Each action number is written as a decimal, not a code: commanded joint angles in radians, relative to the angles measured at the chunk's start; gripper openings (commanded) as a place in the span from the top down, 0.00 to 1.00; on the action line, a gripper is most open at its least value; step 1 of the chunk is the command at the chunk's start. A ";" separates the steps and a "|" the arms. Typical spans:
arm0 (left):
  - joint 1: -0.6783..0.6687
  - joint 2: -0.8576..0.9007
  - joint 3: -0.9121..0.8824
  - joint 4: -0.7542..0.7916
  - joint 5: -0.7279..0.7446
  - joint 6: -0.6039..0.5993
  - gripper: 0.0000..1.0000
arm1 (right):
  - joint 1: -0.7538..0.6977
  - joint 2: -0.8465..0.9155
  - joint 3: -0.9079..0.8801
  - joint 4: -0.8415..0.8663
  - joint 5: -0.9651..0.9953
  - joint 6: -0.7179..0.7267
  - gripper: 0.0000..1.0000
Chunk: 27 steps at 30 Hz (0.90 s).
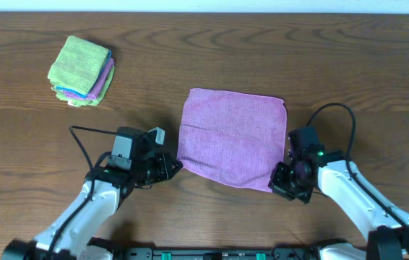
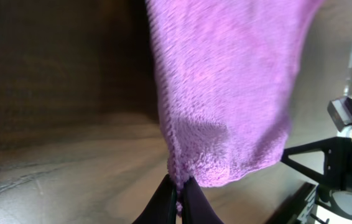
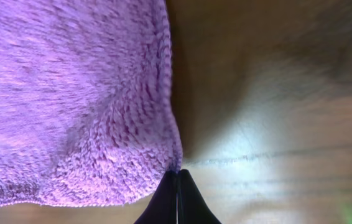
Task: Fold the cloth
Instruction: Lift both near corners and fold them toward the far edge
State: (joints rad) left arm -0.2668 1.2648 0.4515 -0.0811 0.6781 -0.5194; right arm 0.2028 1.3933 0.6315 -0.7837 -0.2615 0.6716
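Left fingers (image 2: 193,208) pinch shut on the cloth (image 1: 233,137) at its 7 o'clock corner; right fingers (image 3: 165,205) are closed on the 5 o'clock corner. Holding both near corners suits lifting that edge toward 12. The cloth lies mid-counter (image 1: 190,43), its 7 o'clock corner held up.

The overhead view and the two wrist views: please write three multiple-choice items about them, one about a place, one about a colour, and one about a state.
1. Where does the stack of folded cloths lie in the overhead view?
A) lower right
B) upper left
C) centre

2. What colour is the stack's top cloth?
A) white
B) red
C) green

3. What state are the left tool and right tool in?
A) each shut on a near corner of the purple cloth
B) open above it
C) holding the stack

Answers:
1 B, it sits alone at the upper left.
2 C, the top layer is green.
3 A, each wrist view shows closed fingers pinching a corner.
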 commanded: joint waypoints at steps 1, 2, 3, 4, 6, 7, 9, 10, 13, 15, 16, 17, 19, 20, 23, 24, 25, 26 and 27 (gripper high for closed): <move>0.004 -0.082 -0.003 -0.030 0.010 0.018 0.94 | -0.022 -0.061 0.081 -0.042 0.003 -0.053 0.99; 0.004 -0.105 -0.003 -0.044 0.009 0.017 0.94 | -0.023 -0.076 0.096 -0.062 0.016 -0.053 0.99; 0.004 -0.130 -0.003 -0.061 0.003 0.012 0.94 | -0.023 -0.094 0.111 -0.083 0.027 -0.053 0.99; 0.004 -0.153 -0.003 -0.080 -0.006 0.004 0.94 | -0.023 -0.109 0.122 -0.097 0.029 -0.059 0.99; 0.003 -0.201 -0.003 -0.119 -0.008 -0.007 0.94 | -0.023 -0.141 0.137 -0.126 0.029 -0.060 0.98; 0.001 -0.227 -0.003 -0.145 -0.009 -0.021 0.94 | -0.023 -0.159 0.140 -0.140 0.029 -0.060 0.98; -0.012 -0.260 -0.003 -0.184 -0.009 -0.047 0.94 | -0.023 -0.181 0.140 -0.164 0.027 -0.060 0.99; -0.021 -0.272 -0.003 -0.205 -0.009 -0.060 0.94 | -0.023 -0.194 0.140 -0.182 0.025 -0.059 0.99; -0.057 -0.296 -0.003 -0.263 -0.035 -0.091 0.94 | -0.022 -0.228 0.140 -0.224 0.025 -0.060 0.99; -0.079 -0.305 -0.003 -0.275 -0.058 -0.097 0.94 | -0.022 -0.253 0.140 -0.234 0.025 -0.060 0.98; -0.091 -0.311 -0.003 -0.274 -0.074 -0.100 0.94 | -0.022 -0.268 0.140 -0.230 0.025 -0.059 0.98; -0.100 -0.315 -0.003 -0.273 -0.098 -0.111 0.94 | -0.022 -0.282 0.140 -0.220 0.026 -0.060 0.98; -0.106 -0.325 -0.003 -0.264 -0.168 -0.121 0.94 | -0.022 -0.301 0.140 -0.181 0.026 -0.060 0.99; -0.106 -0.325 -0.003 -0.253 -0.202 -0.121 0.94 | -0.022 -0.306 0.140 -0.151 0.026 -0.059 0.99; -0.105 -0.322 -0.003 -0.189 -0.297 -0.124 0.94 | -0.022 -0.296 0.140 -0.050 0.026 -0.059 0.98; -0.105 -0.320 -0.003 -0.163 -0.333 -0.133 0.94 | -0.022 -0.285 0.140 -0.010 0.026 -0.058 0.98; -0.104 -0.315 -0.003 -0.134 -0.355 -0.141 0.94 | -0.022 -0.274 0.140 0.019 0.027 -0.052 0.98; -0.102 -0.308 -0.003 -0.099 -0.371 -0.143 0.94 | -0.022 -0.255 0.140 0.055 0.027 -0.038 0.98; -0.097 -0.291 -0.002 -0.047 -0.377 -0.143 0.94 | -0.022 -0.227 0.140 0.097 0.026 -0.036 0.98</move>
State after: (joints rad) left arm -0.3698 0.9527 0.4492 -0.1684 0.3901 -0.6483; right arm 0.1864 1.1278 0.7586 -0.7204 -0.2420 0.6228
